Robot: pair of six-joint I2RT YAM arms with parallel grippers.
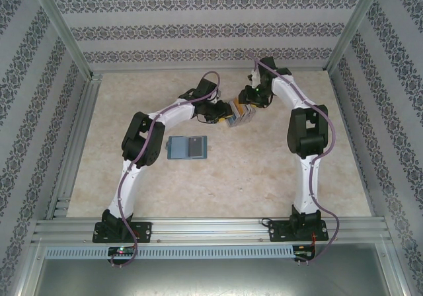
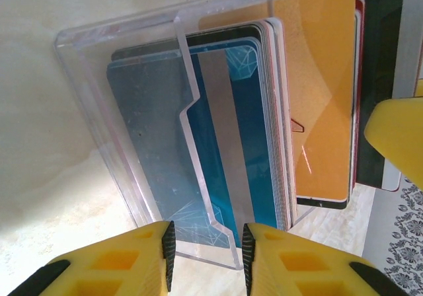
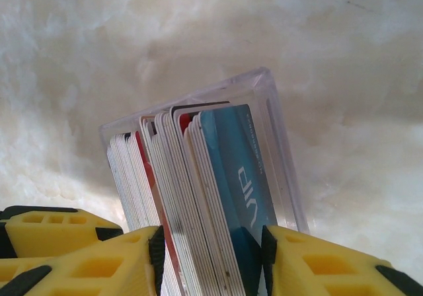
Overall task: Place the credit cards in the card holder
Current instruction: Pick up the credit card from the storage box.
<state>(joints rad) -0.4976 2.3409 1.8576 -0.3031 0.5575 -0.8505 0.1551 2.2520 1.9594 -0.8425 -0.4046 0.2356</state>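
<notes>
The card holder [image 1: 188,148], a teal-blue wallet, lies flat on the table left of centre, away from both grippers. The credit cards [image 1: 239,117] stand packed in a clear plastic case [image 2: 86,65] between the two arms at the table's far middle. In the left wrist view, blue cards with a silver stripe [image 2: 231,144] and an orange card [image 2: 324,91] show through the case. My left gripper [image 2: 208,253] is part open at the case's near corner. My right gripper [image 3: 211,256] is part open around a thick stack of cards [image 3: 198,197], white-edged with a blue one outermost, standing in the case [image 3: 281,150].
The pale marble-patterned tabletop [image 1: 264,177] is bounded by patterned walls and an aluminium frame rail [image 1: 211,226] at the near edge. One of the right gripper's yellow fingers [image 2: 396,137] shows beside the cards in the left wrist view.
</notes>
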